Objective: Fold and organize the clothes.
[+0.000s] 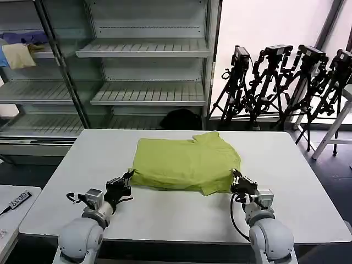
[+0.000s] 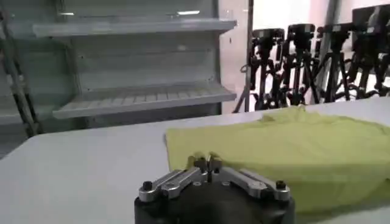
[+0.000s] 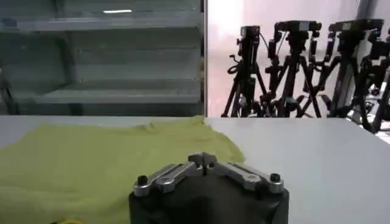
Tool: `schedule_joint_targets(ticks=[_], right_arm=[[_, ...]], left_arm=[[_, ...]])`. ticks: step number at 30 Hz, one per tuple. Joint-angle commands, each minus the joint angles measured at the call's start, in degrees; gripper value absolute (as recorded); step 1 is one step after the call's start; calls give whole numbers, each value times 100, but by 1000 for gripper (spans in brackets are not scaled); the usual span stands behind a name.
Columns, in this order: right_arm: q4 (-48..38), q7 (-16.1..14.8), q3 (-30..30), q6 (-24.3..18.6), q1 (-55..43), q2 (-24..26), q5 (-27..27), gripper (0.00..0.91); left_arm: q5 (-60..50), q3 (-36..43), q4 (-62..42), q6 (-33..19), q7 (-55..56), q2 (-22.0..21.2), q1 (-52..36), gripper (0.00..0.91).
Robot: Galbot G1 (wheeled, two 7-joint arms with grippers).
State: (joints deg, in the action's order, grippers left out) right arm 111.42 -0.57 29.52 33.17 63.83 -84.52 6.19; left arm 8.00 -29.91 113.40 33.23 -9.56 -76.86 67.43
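A lime yellow-green T-shirt (image 1: 184,162) lies folded into a rough rectangle, plain side up, in the middle of the white table (image 1: 291,165). My left gripper (image 1: 128,176) is raised above the table at the shirt's front left corner, its jaws shut, tips against the cloth edge (image 2: 207,162). At the front right corner sits my right gripper (image 1: 236,177), also shut, pointing at the shirt (image 3: 91,164) from its edge (image 3: 203,161). I see cloth pinched in each one.
Empty metal shelving (image 1: 148,49) stands behind the table. A pale yellow cloth (image 1: 19,55) and a blue-purple cloth (image 1: 25,37) lie on a far left shelf. Black camera tripods (image 1: 286,82) crowd the back right. A low side table (image 1: 14,203) sits at the left.
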Motion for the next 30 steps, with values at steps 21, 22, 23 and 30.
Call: schedule_joint_targets(ticks=[21,22,23,30], right_arm=[[-1160,-36,-49,-88,-957,-218,-502,907],[-1147,-34,-39,-85,-959,-216,-502,907],[-1137,-33,-31,-79,-958,-211,-501,907],[-586,-114,112,-4,-351,-20,-458,907]], left_arm=[[-530,109,-1106,-50,-165,-65,-734,907],[-528,100,-1082,-48,-157,-60,-733,907],[-524,85,-1069,-40,-153,-60,-730,907],[-458,-55,-780,-20,-91,-2,-595,907]])
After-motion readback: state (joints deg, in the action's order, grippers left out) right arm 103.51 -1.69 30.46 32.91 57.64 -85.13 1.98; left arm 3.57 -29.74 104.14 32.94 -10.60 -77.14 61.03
